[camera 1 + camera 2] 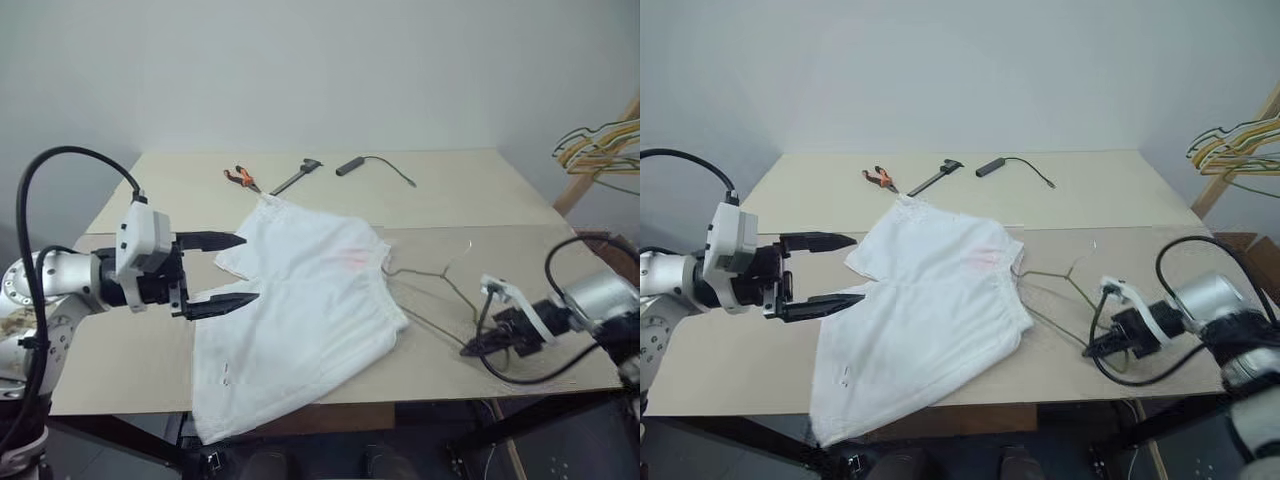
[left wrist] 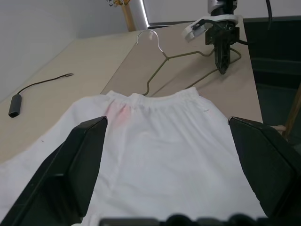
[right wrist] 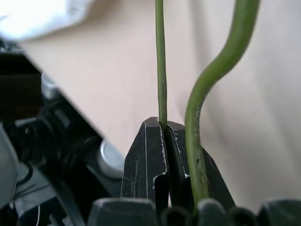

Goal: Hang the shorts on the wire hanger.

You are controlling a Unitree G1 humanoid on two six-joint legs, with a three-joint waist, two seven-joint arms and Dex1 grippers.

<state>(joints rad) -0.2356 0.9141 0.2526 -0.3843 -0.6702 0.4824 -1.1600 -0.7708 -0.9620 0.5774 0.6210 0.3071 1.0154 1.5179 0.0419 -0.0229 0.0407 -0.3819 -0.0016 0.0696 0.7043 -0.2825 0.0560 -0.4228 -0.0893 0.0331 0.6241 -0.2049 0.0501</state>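
From the head, the left gripper (image 1: 228, 271) hovers at the left edge of the shorts (image 1: 300, 310), its two black fingers spread wide with nothing between them, one finger above the cloth's upper left corner and the other over its left side; whether either tip touches the cloth I cannot tell. The shorts lie flat across the middle of the table (image 1: 130, 350), waistband to the right, a faint pink patch near it, and the lower leg hanging over the near edge. Beyond them on the far board lie orange-handled pliers (image 1: 241, 178), a dark tool (image 1: 296, 177) and a small black box with a cable (image 1: 350, 165). Right of the waistband the hanger (image 1: 440, 285) is held just above the table, one end under or against the cloth, its hook pointing to the far side. At the right edge the right gripper (image 1: 478, 347) slants down and grips the hanger's near right corner, and a bunch of yellowish hangers (image 1: 600, 145) shows past the table. The left wrist view looks between the open fingers (image 2: 75, 169) along the shorts to the hanger's hook and the other gripper beyond. The right wrist view gives what the head cannot: the right fingers (image 3: 146, 160) are pressed together with the thin green wire pinched between them, a second, curved strand running just beside one finger.
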